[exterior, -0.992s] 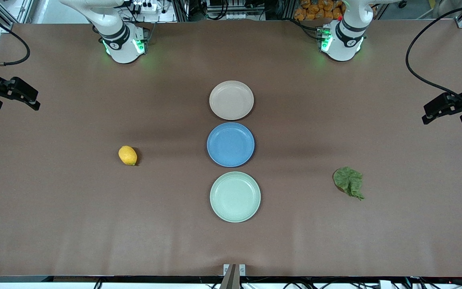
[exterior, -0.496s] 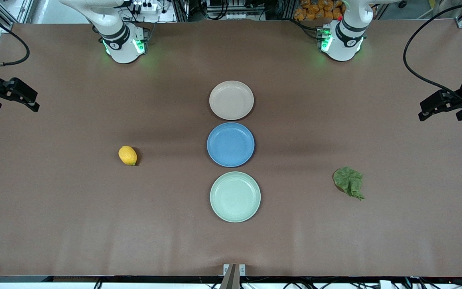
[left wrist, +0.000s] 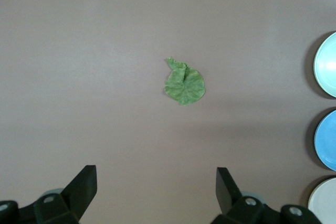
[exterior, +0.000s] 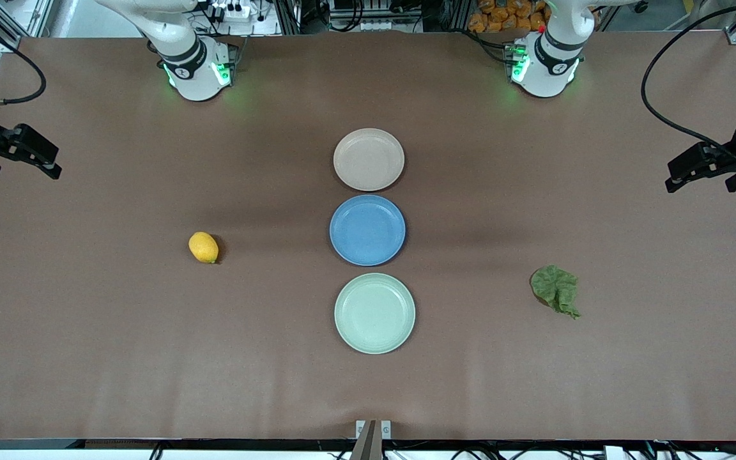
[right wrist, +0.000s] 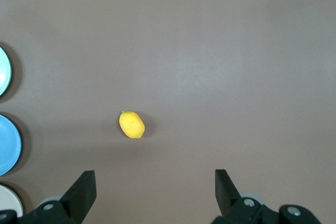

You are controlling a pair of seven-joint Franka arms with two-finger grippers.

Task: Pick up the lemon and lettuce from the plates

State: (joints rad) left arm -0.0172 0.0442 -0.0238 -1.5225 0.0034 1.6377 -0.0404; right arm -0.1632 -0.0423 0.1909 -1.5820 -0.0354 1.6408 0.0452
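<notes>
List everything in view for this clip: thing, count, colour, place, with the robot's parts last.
lemon: 1, yellow, on the table toward the right arm's end, on no plate.
lettuce: 1, dark green, on the table toward the left arm's end, on no plate.
plates: 3 in a row at the middle, all bare: beige-pink farthest from the front camera, blue between, mint green nearest.
table: 1, brown.
left gripper: open, above the table's edge.
right gripper: open, likewise.

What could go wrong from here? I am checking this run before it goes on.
The lemon and lettuce lie on the bare table, and all three plates look empty, so a reach to the beige plate or mint plate would likely find nothing. The lemon may roll if nudged. The flat leaf may slip when the open left pincer closes on it. The open right pincer waits high.
</notes>
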